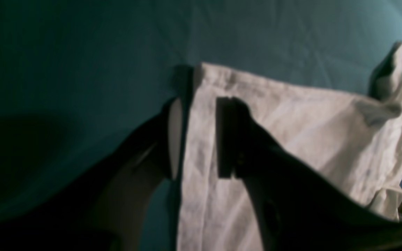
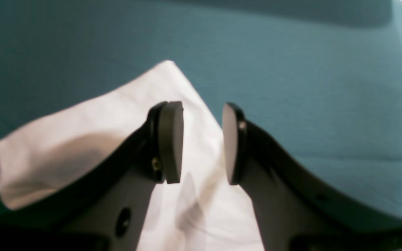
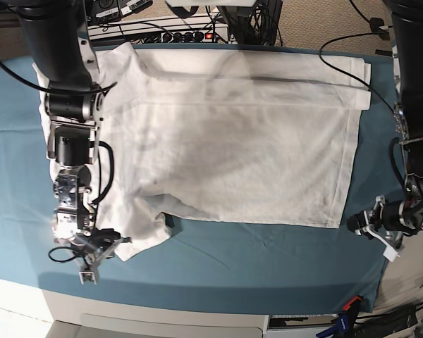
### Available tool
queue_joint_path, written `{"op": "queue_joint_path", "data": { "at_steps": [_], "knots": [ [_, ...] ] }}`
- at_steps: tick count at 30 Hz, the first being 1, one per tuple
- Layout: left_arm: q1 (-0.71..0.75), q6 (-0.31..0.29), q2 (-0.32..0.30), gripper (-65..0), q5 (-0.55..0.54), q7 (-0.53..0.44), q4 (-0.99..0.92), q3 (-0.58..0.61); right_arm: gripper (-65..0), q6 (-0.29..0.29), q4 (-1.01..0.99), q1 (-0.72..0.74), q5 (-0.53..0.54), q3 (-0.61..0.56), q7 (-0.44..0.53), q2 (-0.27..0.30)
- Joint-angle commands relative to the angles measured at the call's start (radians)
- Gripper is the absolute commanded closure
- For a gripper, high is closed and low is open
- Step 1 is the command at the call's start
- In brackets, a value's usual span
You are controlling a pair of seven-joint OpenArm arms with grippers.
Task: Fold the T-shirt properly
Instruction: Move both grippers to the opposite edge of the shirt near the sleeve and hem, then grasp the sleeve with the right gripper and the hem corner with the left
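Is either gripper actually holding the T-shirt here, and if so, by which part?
Neither. Both the left gripper and the right gripper straddle edges of the T-shirt, jaws open.

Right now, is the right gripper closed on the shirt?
No, the right gripper is open, its pads apart with nothing between them, above the shirt.

The plain white, wrinkled cotton T-shirt (image 3: 225, 141) is spread flat, its far edge folded over, one sleeve creased.
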Motion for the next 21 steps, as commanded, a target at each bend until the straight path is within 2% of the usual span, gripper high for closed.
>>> {"op": "queue_joint_path", "data": {
  "at_steps": [1, 4, 6, 9, 14, 18, 21],
  "knots": [
    [-0.037, -0.008, -0.006, -18.0, -0.010, -0.015, 0.014, -0.005, -19.6, -0.006, 0.017, 0.041, 0.000, 0.002, 0.028, 0.006],
    [-0.034, -0.003, 0.006, -18.0, 0.051, -0.023, 0.014, -0.005, -19.6, -0.005, 0.017, 0.041, -0.003, 0.002, 0.027, 0.007],
    [-0.024, 0.033, 0.005, -18.0, 0.085, -0.034, 0.014, -0.005, -19.6, -0.006, 0.017, 0.041, -0.034, 0.003, 0.025, 0.007],
    [0.006, 0.042, 0.003, -18.0, 0.087, -0.039, 0.014, -0.006, -19.6, -0.006, 0.017, 0.041, -0.043, 0.003, 0.026, 0.010],
    [0.063, 0.037, 0.005, -18.0, -0.001, -0.039, 0.014, -0.006, -19.6, -0.006, 0.017, 0.041, -0.043, 0.003, 0.030, 0.009],
    [0.075, -0.015, 0.005, -18.0, -0.063, -0.024, 0.014, -0.006, -19.6, -0.006, 0.017, 0.040, -0.043, 0.003, 0.030, 0.009],
    [0.071, -0.016, 0.005, -18.0, -0.102, -0.017, 0.014, -0.006, -19.6, -0.006, 0.017, 0.040, -0.043, 0.003, 0.031, 0.009]
  ]
}}
